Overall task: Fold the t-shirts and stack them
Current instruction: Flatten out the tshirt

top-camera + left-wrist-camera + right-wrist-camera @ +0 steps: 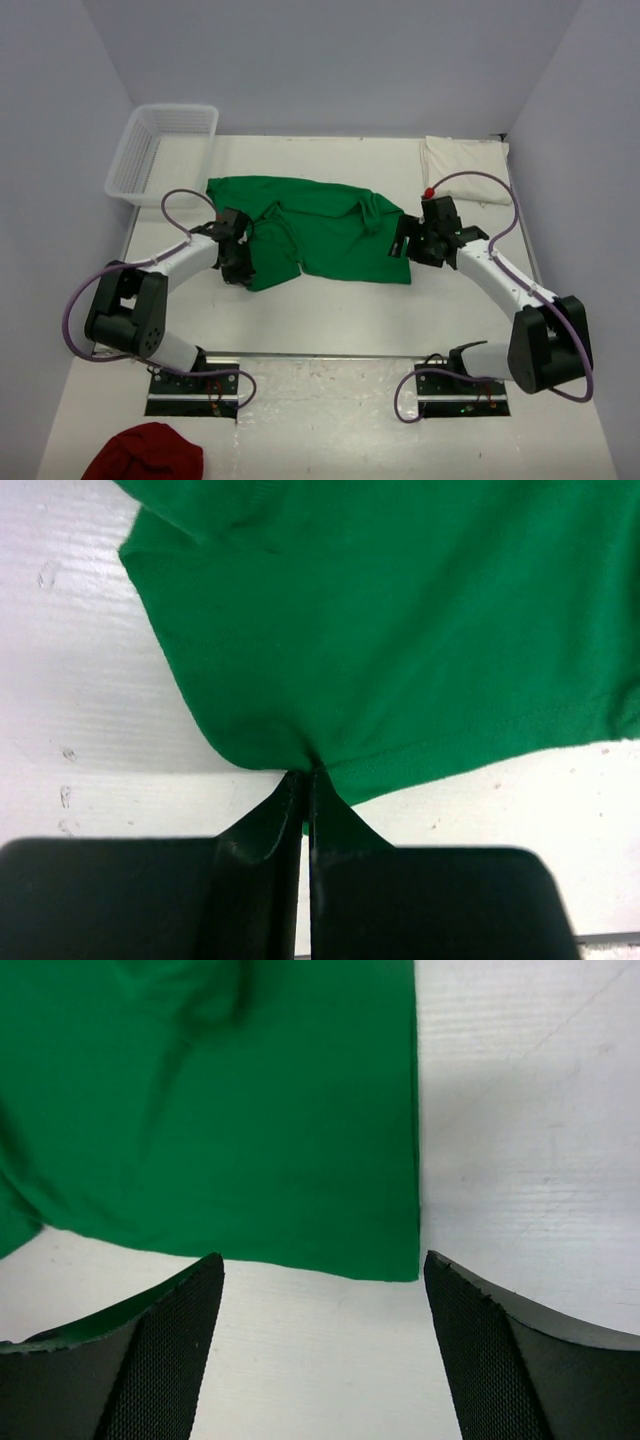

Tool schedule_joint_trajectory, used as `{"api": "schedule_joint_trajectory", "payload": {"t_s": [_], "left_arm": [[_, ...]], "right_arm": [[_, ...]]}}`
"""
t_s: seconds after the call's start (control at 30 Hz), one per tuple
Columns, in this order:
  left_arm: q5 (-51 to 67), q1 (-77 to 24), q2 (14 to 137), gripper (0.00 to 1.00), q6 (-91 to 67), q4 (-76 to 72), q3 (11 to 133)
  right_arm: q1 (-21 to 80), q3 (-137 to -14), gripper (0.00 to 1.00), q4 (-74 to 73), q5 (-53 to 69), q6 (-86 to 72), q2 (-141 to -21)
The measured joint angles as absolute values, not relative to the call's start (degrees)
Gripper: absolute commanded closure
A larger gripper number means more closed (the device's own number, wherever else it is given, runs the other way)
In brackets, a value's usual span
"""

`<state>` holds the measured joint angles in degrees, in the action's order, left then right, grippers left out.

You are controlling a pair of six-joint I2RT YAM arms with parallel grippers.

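white basket (128,165) — far left, red cloth (145,452)

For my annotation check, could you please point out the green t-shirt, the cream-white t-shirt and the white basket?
green t-shirt (330,235): top external view, middle of its body.
cream-white t-shirt (465,155): top external view, middle of the bundle.
white basket (128,160): top external view, left wall.

PLACE: a robot test lab | SIGNS: left arm (180,262) and right arm (500,278) bolted on metal base plates (190,392) at the near edge of a white counter (330,330) | plain pale walls (330,60) close it on three sides | purplish cables (72,310) loop openly along the arms | a white plastic basket (160,150) in the far left corner
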<state>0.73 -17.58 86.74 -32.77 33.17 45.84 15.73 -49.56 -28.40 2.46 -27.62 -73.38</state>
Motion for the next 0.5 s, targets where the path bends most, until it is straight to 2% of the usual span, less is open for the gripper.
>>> {"api": "schedule_joint_trajectory", "payload": {"t_s": [0.17, 0.37, 0.5], "left_arm": [[2.0, -17.6, 82.3, 1.0, -32.8, 35.2, 46.0], [3.8, -17.6, 77.6, 1.0, -32.8, 36.1, 47.9], [5.2, -17.6, 76.6, 1.0, -32.8, 36.1, 48.4]], "right_arm": [[15.7, -44.7, 0.23, -27.2, 2.1, -30.2, -79.8], [15.7, -44.8, 0.26, -27.6, -0.1, -33.0, -83.3], [15.7, -45.4, 0.32, -27.8, -0.6, -34.3, -84.5]]}}
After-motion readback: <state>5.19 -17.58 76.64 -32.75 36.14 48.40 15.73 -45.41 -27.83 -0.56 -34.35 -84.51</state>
